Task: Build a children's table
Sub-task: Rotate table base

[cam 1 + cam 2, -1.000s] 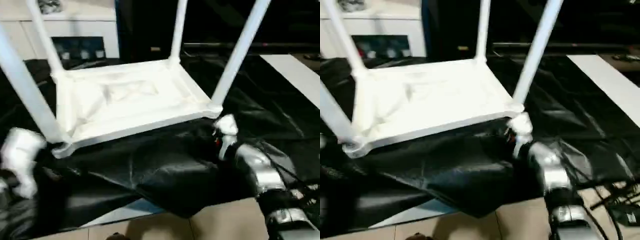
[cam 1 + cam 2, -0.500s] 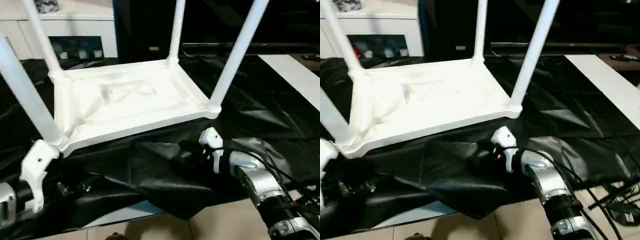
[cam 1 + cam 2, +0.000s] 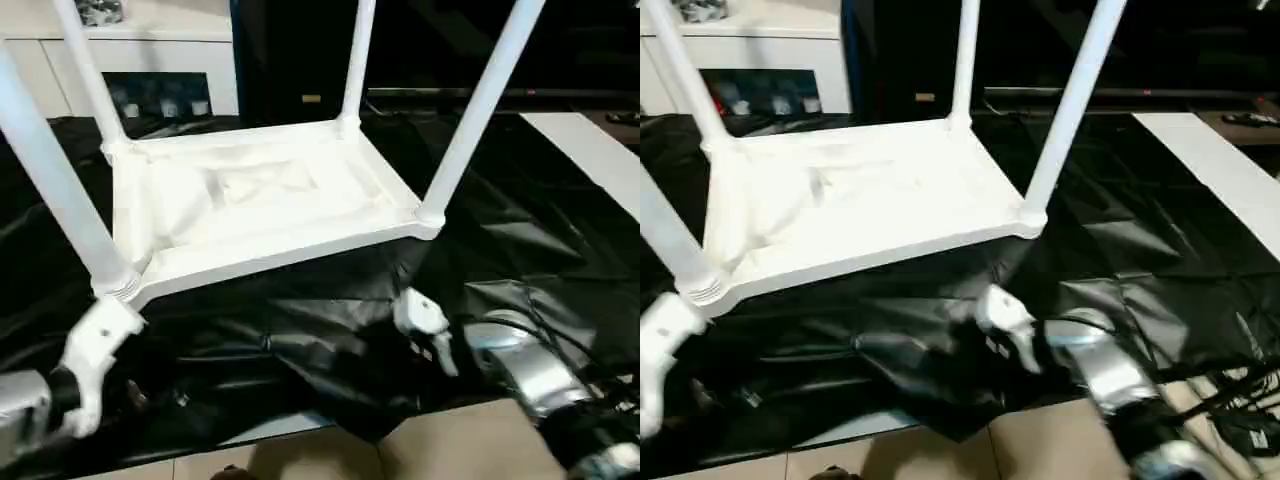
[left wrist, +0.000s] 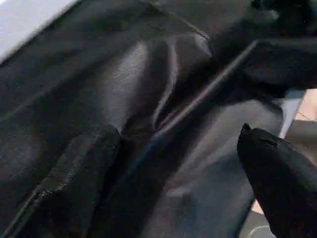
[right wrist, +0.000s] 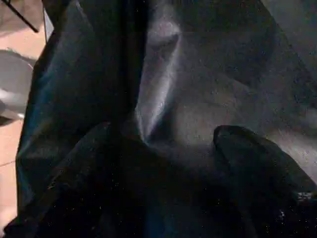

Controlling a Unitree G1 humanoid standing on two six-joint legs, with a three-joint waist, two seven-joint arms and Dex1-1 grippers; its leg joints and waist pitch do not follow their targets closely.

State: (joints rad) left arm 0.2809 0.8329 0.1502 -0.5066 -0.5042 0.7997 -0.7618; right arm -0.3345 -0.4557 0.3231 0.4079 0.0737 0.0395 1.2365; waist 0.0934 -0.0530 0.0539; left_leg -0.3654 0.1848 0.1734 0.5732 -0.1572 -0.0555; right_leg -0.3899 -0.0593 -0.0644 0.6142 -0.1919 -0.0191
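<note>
The children's table (image 3: 260,200) lies upside down on a black sheet (image 3: 300,330). Its white legs stand up from the corner sockets, among them the near left leg (image 3: 50,170) and the near right leg (image 3: 480,110). The white housing of my left gripper (image 3: 95,350) sits just below the near left corner. My right gripper's housing (image 3: 420,318) hangs over the sheet below the near right corner, apart from it. In the wrist views my left gripper (image 4: 178,148) and my right gripper (image 5: 163,144) are both open, with crumpled black sheet between the fingers.
A white cabinet with glass doors (image 3: 150,70) stands at the back left, dark furniture beside it. A white board (image 3: 590,150) lies at the right. Tan floor (image 3: 450,450) shows past the sheet's near edge, with cables (image 3: 1240,400) at the lower right.
My right gripper has drawn back from the table's near right corner toward the sheet's near edge. My left gripper has shifted right and a little lower, under the near left corner.
</note>
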